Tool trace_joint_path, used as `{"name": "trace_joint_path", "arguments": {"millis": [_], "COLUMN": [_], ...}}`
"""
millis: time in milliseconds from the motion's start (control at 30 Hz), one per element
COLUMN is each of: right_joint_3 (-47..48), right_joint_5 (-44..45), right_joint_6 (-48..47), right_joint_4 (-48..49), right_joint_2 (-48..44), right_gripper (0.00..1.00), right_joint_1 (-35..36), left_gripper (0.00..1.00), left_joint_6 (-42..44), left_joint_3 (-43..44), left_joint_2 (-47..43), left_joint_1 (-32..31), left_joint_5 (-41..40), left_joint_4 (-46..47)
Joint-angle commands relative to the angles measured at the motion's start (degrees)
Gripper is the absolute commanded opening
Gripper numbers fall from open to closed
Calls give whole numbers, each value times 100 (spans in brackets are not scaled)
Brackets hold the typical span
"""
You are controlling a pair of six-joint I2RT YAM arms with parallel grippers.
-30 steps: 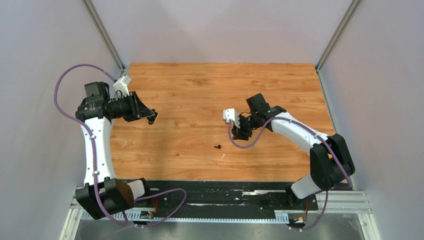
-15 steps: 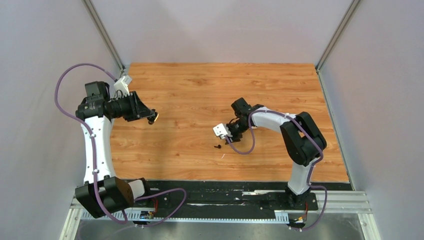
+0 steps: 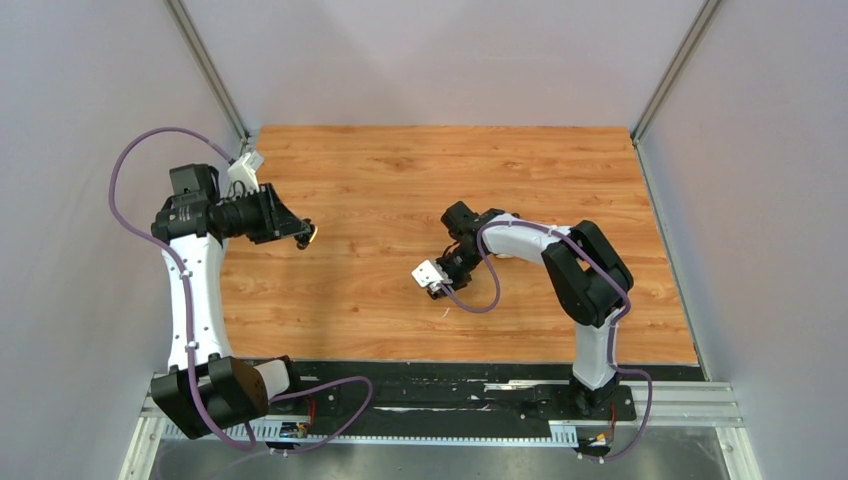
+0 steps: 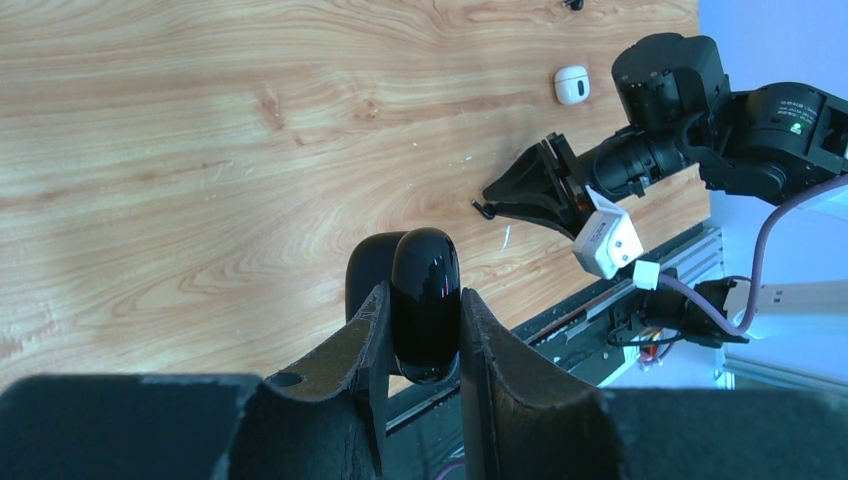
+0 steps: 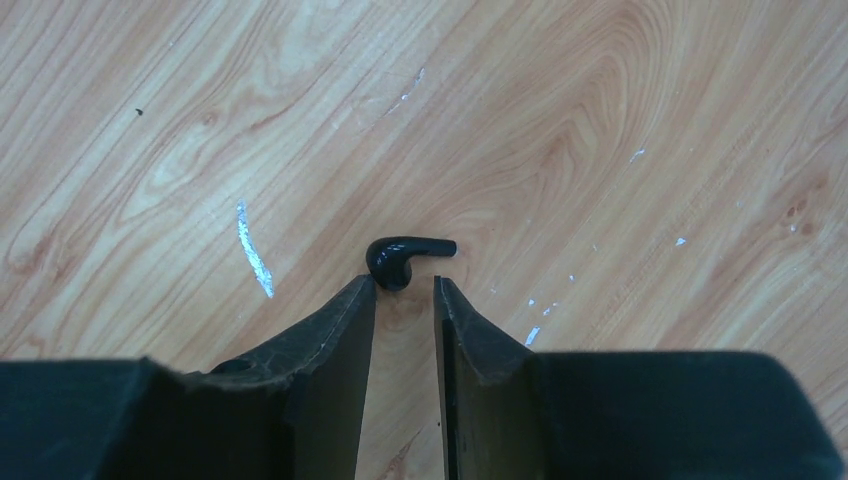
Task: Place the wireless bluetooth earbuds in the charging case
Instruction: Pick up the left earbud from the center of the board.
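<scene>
My left gripper (image 4: 421, 300) is shut on a glossy black charging case (image 4: 426, 262) with its lid swung open, held above the left part of the table (image 3: 306, 235). My right gripper (image 5: 402, 287) is low over the wood, its jaws a narrow gap apart and empty. A black earbud (image 5: 398, 258) lies on the table just ahead of the fingertips, stem pointing right. In the top view the right gripper (image 3: 437, 289) covers that earbud. The left wrist view shows the earbud (image 4: 483, 210) at the right gripper's tip.
A small white rounded case (image 4: 571, 85) lies on the wood beyond the right wrist. A tiny dark object (image 4: 573, 4) sits at the top edge of the left wrist view. Grey walls enclose the wooden table (image 3: 400, 170). A black rail (image 3: 430, 385) runs along the near edge.
My right arm has swung left and toward the near edge, lowering its gripper onto the spot of the black earbud. The left arm with the black case has not moved.
</scene>
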Motion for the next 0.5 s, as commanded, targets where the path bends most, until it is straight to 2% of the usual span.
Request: {"name": "trace_joint_path", "arguments": {"millis": [0, 467], "right_joint_3": [3, 169], "right_joint_5": [161, 71], "right_joint_6": [-193, 710], "right_joint_4": [-431, -483], "right_joint_2": [192, 335], "right_gripper": [30, 28], "right_joint_1": [41, 142], "left_gripper": [0, 0], "left_joint_6": [50, 16], "left_joint_3": [-54, -154], "left_joint_2": [-162, -211], "left_joint_1": [51, 50], "left_joint_5": [140, 137], "left_joint_4": [160, 207]}}
